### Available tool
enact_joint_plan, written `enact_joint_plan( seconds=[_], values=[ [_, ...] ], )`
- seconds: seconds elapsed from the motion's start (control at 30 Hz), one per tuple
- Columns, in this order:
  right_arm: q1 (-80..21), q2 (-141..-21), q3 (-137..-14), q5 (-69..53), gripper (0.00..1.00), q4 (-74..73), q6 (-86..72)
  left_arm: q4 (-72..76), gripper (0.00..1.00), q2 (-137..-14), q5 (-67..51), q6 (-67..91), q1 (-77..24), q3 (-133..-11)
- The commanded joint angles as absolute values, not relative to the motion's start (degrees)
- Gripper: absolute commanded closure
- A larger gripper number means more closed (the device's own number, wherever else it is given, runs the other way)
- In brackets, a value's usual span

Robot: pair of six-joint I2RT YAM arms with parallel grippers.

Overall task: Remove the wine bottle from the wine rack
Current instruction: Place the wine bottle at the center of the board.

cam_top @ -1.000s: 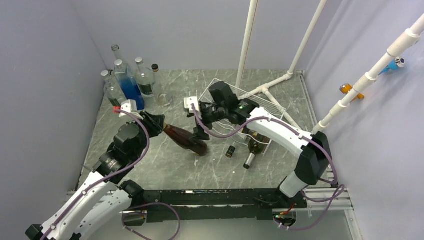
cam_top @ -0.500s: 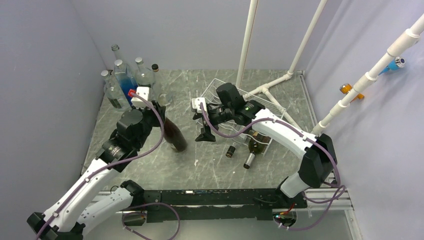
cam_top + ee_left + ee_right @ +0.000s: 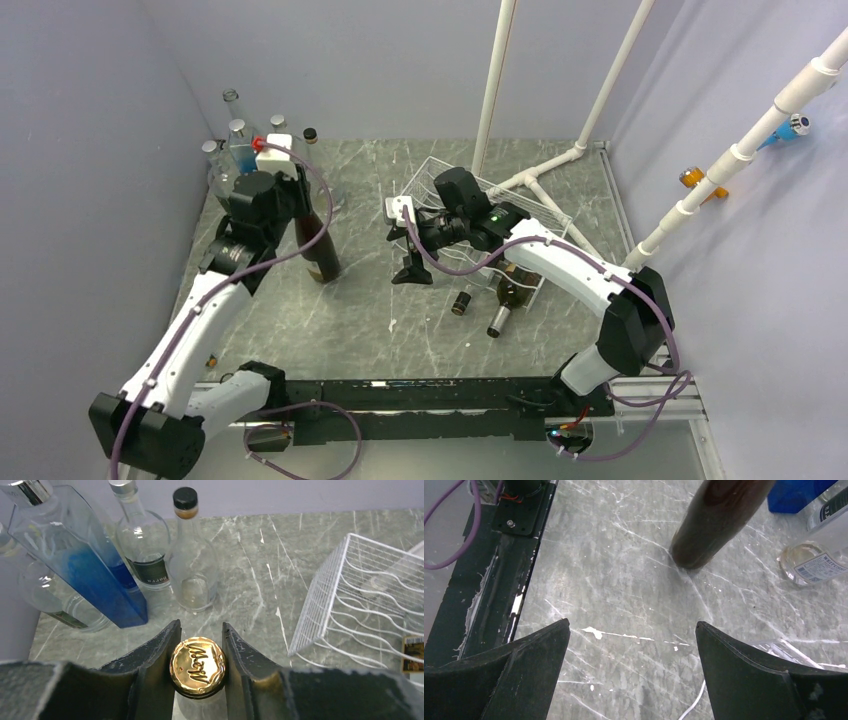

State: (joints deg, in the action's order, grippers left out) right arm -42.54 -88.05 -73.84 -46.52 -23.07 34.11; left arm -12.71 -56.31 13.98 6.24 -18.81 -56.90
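Wine bottle (image 3: 320,250) is off the wine rack (image 3: 355,595) now: it's in the left half of the desk, toward the far-left corner and well apart from the rack, which sits far-centre-right. L gripper (image 3: 199,632) is clamped on the neck just under the gold foil cap (image 3: 197,666), one finger each side. R gripper (image 3: 631,625) is spread wide w/ nothing between the fingers, hanging over bare marble off the rack's left side.

From the right wrist cam the dark base looks to be on or just above the marble; can't tell which. From the top cam the bottle leans a bit.

My read: this is the set-down, task nearly done. To do it well I want the bottle upright first, then straight down till the base sits flat. Release slowly, then pull the fingers up and away w/o dragging the cap. The blue-tinted bottle (image 3: 95,575) and black-capped clear bottle (image 3: 192,565) stand near on the far side, so no swing toward that corner. R arm can stay put, clear of the other bottle (image 3: 512,293) lying in the rack.
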Motion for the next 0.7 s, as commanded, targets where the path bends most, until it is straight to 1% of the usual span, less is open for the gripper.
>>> enact_joint_plan(
  seconds=[0.0, 0.27, 0.67],
  values=[
    [-42.28, -86.01, -73.33, -48.27, 0.00, -20.74, 34.85, 3.79, 1.00, -58.63, 6.72, 6.88, -13.11, -65.73],
    [-42.28, -86.27, -73.20, -48.26, 0.00, -21.07, 35.48, 7.44, 1.00, -65.72, 3.13, 7.70, -6.76, -69.76],
    [-41.60, -86.13, -73.08, -48.42, 0.00, -21.62, 36.21, 12.18, 1.00, -73.74, 1.91, 5.89, -2.85, -72.55]
  ],
)
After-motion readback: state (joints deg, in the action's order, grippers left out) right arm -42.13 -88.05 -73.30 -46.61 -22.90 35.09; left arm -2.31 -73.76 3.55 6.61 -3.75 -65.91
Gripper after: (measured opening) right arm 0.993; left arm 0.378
